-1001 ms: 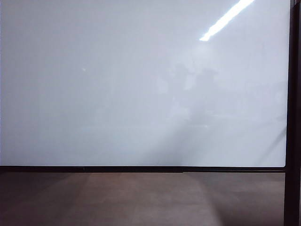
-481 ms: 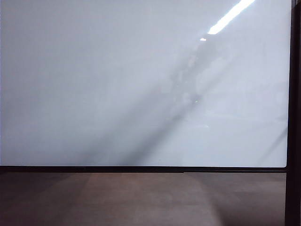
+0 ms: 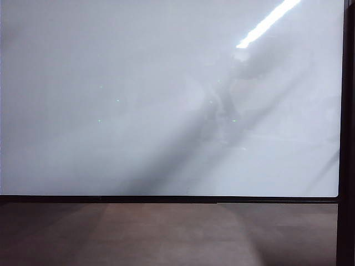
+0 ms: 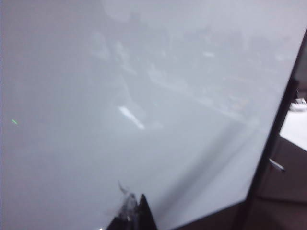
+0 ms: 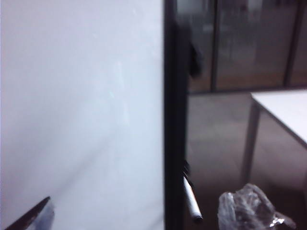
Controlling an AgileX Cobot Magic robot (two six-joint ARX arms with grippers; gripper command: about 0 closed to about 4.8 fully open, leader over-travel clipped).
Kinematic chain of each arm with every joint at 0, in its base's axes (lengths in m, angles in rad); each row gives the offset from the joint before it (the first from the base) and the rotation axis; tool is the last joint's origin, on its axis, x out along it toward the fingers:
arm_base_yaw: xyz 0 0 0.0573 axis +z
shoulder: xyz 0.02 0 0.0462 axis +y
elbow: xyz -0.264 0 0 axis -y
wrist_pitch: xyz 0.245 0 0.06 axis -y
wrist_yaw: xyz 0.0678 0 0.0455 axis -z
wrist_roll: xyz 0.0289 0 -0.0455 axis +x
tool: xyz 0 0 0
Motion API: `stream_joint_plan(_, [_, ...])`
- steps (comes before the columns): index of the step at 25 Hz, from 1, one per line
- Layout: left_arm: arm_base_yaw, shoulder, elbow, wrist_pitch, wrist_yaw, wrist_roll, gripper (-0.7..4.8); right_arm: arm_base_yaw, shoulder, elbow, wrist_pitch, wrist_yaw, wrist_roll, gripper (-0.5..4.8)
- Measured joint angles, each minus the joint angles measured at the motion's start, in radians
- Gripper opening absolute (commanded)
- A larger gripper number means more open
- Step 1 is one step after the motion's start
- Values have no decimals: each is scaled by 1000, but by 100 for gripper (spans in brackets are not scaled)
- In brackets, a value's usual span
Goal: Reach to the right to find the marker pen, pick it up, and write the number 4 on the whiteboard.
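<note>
The marker pen (image 5: pixel 191 199), a pale stick, shows in both wrist views, hanging slantwise just off the whiteboard's black frame (image 5: pixel 171 120), on the side away from the white face and above the brown floor (image 5: pixel 216 143). The whiteboard (image 3: pixel 138 100) fills the exterior view, glossy and unmarked, with a bright strip of ceiling light (image 3: pixel 269 21) reflected in its upper right corner and dim arm-like shapes mirrored near the middle. No arm appears directly in the exterior view. Right tool (image 5: pixel 33 216): one dark finger edge enters the right wrist view, close to the board face; its fingers are spread wide and grasp nothing, the pen lying apart from it beyond the frame. Left tool (image 4: pixel 133 215): dark finger ends close to the board face, near its lower frame edge; it is clenched on nothing. Also present beside the pen: crumpled clear plastic on the right tool's other finger and a white tabletop (image 5: pixel 283 108) beyond it.
</note>
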Motion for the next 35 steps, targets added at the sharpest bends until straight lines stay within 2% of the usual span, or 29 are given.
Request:
stream_joint_plan(1, [-13,19,0,-1,-7,0,-5,-24,28,0,13,-26,0,433])
stream_joint_plan(3, [-90,71,0,-4,-108,0,-5,-70,128,0,99,-80,-3,433])
stream_joint_plan(4, [-163,111,0,0,-204,2,-5,-77,192,0,176,-87,-20,433])
stream_joint_plan(6, [-279,175,0,41,-289,52,-5,-80,335,3,353,-94,-28,433])
stream_joint_plan(9, [-434,294,3,138,-336,166,-5,-65,493,-2,454,-95,-30,433])
stream_joint_plan(10, [-495,357,2,183,-342,183,-5,-54,557,1,512,-101,-31,432])
stream_joint_plan(12, [-562,438,2,275,-341,183,-5,-54,647,2,589,-105,-36,432])
stream_joint_plan(15, [-575,529,3,403,-322,184,-5,-56,775,8,668,-103,-78,432])
stream_joint_plan(17, [-571,615,3,479,-273,182,-5,-56,875,42,716,-105,-115,432])
stream_joint_plan(20, [-576,700,1,495,-249,180,-5,-57,979,81,801,-139,-130,432])
stream_joint_plan(23, [-576,779,2,582,-218,180,-5,-58,1096,177,873,-158,-132,431])
stream_joint_plan(27, [-576,823,2,610,-214,179,-5,-72,1204,296,882,-232,-132,430])
stream_joint_plan(31, [-576,826,2,612,-214,180,-5,-74,1250,346,860,-242,-133,430])
stream_joint_plan(32, [-576,826,2,612,-214,180,-5,-76,1254,352,860,-242,-133,417])
stream_joint_plan(34, [-576,827,2,612,-214,180,-5,-80,1262,362,860,-240,-132,360])
stream_joint_plan(35, [-576,827,2,612,-213,180,-5,-80,1262,364,859,-240,-132,353])
